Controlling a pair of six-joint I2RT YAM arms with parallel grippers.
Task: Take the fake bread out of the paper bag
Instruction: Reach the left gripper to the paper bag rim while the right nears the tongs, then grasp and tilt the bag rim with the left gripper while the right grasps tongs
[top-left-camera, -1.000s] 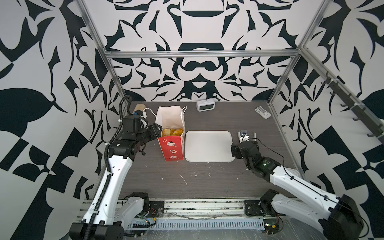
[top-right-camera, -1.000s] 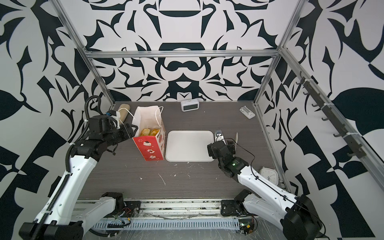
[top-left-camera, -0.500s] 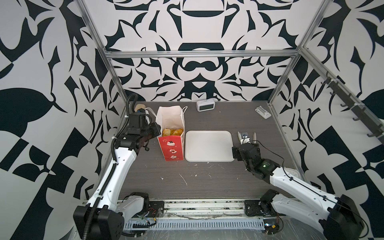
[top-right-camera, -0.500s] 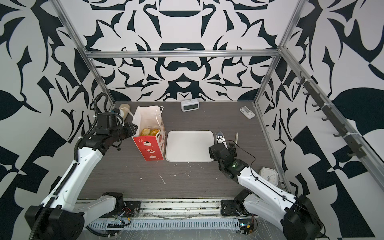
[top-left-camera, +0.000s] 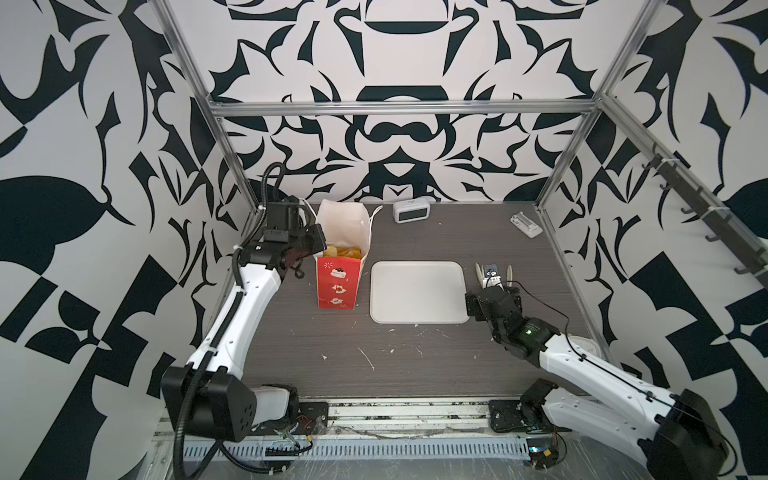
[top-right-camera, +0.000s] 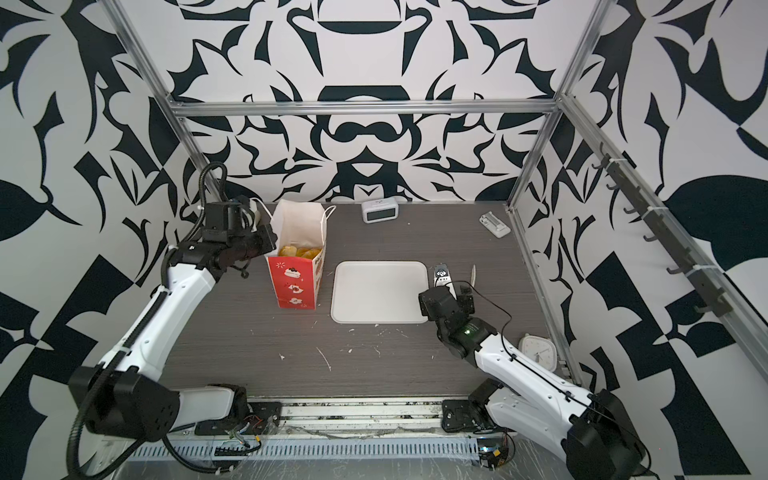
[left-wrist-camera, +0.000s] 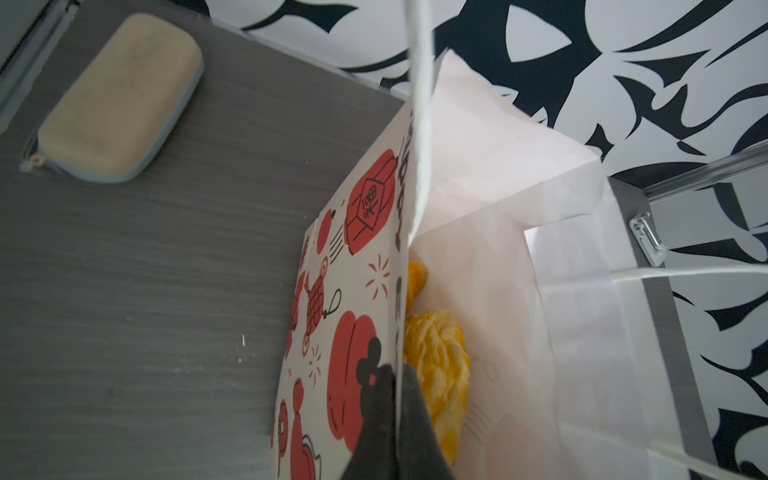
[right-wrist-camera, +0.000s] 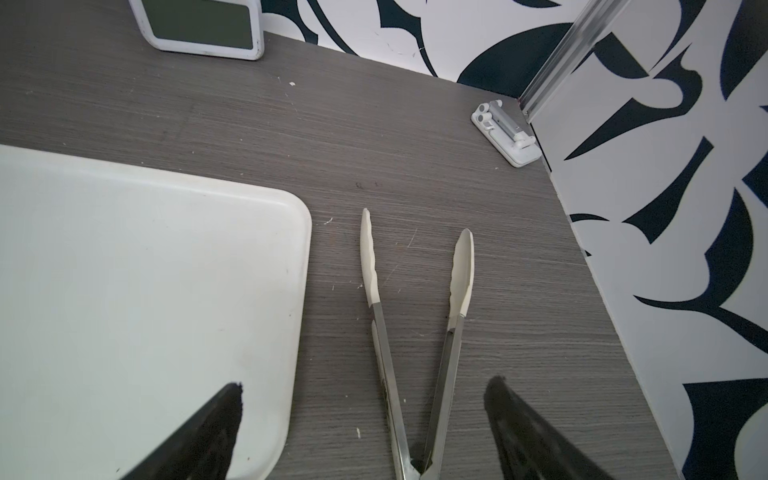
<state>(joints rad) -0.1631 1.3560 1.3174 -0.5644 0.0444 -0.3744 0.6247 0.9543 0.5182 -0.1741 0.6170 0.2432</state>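
The paper bag (top-left-camera: 338, 282) (top-right-camera: 297, 284) stands upright and open at the table's back left, red with cartoon prints outside and white inside. Golden-yellow fake bread (top-left-camera: 343, 251) (left-wrist-camera: 436, 365) lies inside it, partly hidden by the bag wall. My left gripper (top-left-camera: 318, 245) (left-wrist-camera: 397, 395) is shut on the bag's left wall near its rim, one finger outside and one inside. Over at the right, my right gripper (top-left-camera: 492, 284) (right-wrist-camera: 365, 384) stands open above the handle end of metal tongs (right-wrist-camera: 415, 332), holding nothing.
A flat white tray (top-left-camera: 417, 266) lies between the bag and the right gripper. A tan zippered case (left-wrist-camera: 120, 99) lies left of the bag. A digital clock (top-left-camera: 410, 211) and a small white device (top-left-camera: 525, 224) sit at the back. A small round-faced clock (top-right-camera: 538, 349) sits front right.
My left gripper has come in to the bag's left wall and closed on it. The right arm has barely shifted and stays open.
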